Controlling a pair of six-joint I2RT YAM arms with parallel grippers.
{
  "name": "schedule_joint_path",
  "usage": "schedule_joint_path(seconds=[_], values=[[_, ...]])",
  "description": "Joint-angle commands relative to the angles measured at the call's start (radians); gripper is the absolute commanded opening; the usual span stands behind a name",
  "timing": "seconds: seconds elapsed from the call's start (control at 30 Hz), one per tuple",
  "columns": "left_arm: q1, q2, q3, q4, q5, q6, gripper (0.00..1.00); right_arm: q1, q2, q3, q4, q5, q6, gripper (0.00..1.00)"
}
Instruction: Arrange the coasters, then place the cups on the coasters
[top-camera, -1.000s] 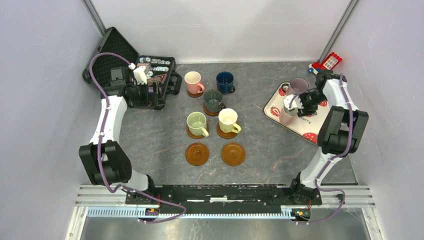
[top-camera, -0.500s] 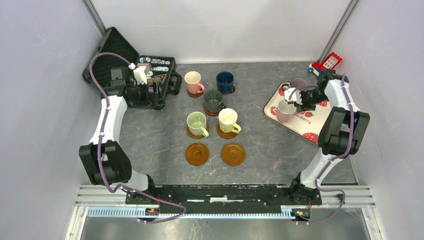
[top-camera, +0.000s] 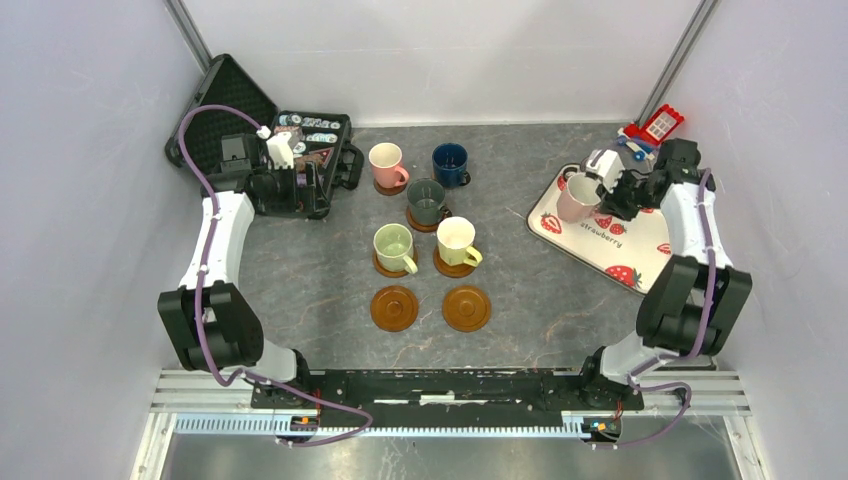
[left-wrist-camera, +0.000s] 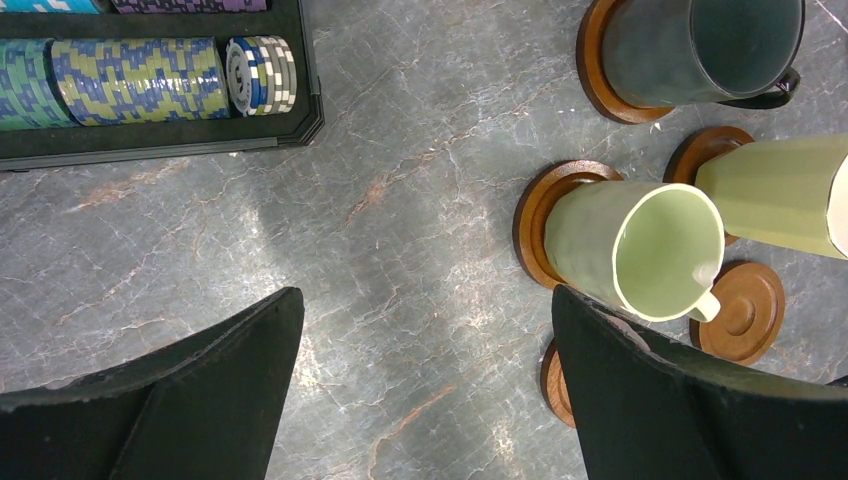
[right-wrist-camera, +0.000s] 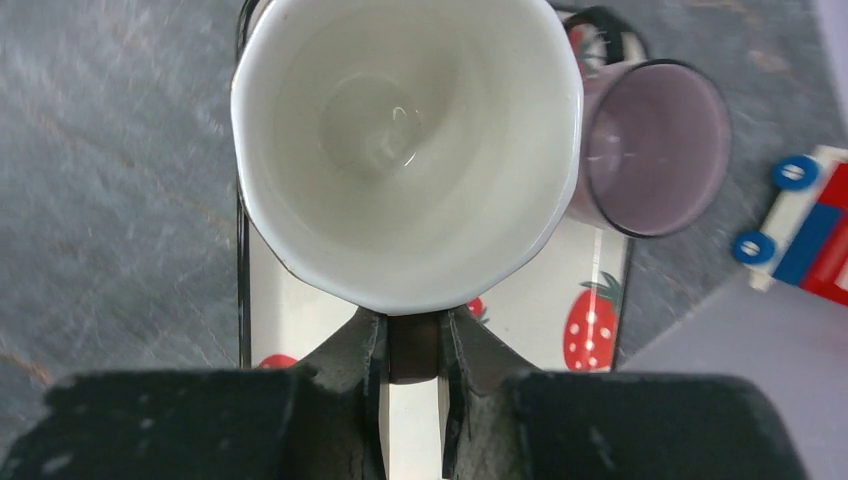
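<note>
Five cups stand mid-table, all but the navy one on coasters: pink (top-camera: 385, 163), navy (top-camera: 450, 163), dark grey-green (top-camera: 427, 200), light green (top-camera: 394, 245) and cream-yellow (top-camera: 457, 238). In front of them lie two bare coasters (top-camera: 395, 307) (top-camera: 466, 307). My right gripper (right-wrist-camera: 413, 340) is shut on the handle of the pale pink-white cup (right-wrist-camera: 405, 150), holding it above the strawberry tray (top-camera: 600, 245). The mauve-grey cup (right-wrist-camera: 650, 150) stands on the tray just beyond. My left gripper (left-wrist-camera: 425, 300) hangs open over bare table, left of the light green cup (left-wrist-camera: 640, 250).
An open black case of poker chips (top-camera: 300, 140) sits at the back left, beside the left gripper. A red and blue toy vehicle (top-camera: 655, 125) lies behind the tray by the right wall. Walls close in on both sides.
The right gripper closed on the pale cup's handle and carried it up and toward the back of the tray. The left arm has not moved.
</note>
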Motion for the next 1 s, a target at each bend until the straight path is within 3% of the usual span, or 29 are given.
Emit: schedule_joint_path(seconds=[0.0, 0.13, 0.4, 0.7, 0.87, 0.97], values=[[0.004, -0.044, 0.033, 0.030, -0.007, -0.025, 1.00, -0.005, -0.140, 0.004, 0.257, -0.113, 0.348, 0.00], [0.004, -0.069, 0.028, 0.034, -0.007, -0.034, 1.00, 0.004, -0.192, 0.023, 0.364, -0.085, 0.599, 0.00], [0.005, -0.129, -0.024, 0.073, 0.003, -0.079, 1.00, 0.163, -0.308, 0.054, 0.378, 0.057, 0.849, 0.00], [0.005, -0.209, -0.069, 0.072, -0.032, -0.128, 1.00, 0.516, -0.433, 0.022, 0.339, 0.231, 1.056, 0.00], [0.006, -0.262, -0.109, 0.068, -0.038, -0.198, 1.00, 0.772, -0.485, -0.021, 0.371, 0.301, 1.198, 0.00], [0.005, -0.294, -0.123, 0.067, -0.046, -0.216, 1.00, 0.969, -0.490, -0.048, 0.400, 0.450, 1.303, 0.00]])
